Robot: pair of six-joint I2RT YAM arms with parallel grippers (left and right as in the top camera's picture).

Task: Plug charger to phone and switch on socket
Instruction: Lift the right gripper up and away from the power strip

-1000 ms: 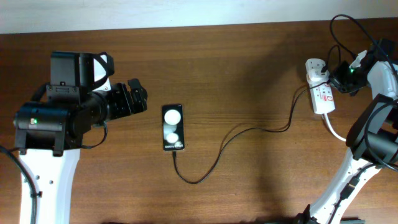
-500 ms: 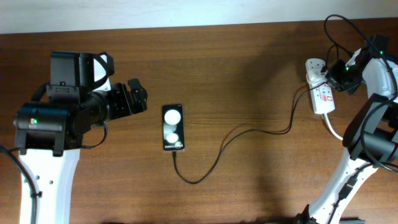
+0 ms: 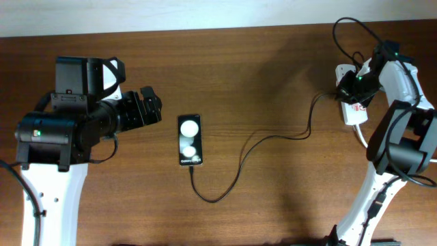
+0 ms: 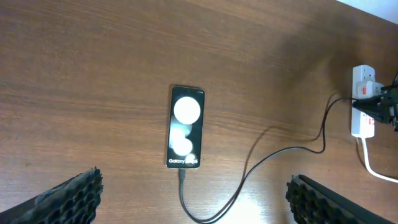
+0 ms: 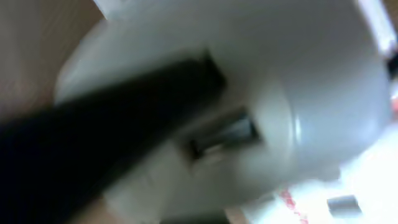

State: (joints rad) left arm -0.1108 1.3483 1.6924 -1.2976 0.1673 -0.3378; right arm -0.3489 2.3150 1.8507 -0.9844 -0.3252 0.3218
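Two views with phone [image 3: 190, 139]; right wrist just blurred charger [image 5: 311, 74] close-up.

The overhead camera looks straight down on the whole table [image 3: 273, 68]. The left wrist camera faces down from some height, sharing with it the phone [image 4: 185, 127] at centre and the socket [image 4: 359, 124] at three o'clock. The right wrist camera sits blurred-close against the charger [image 5: 311, 81].
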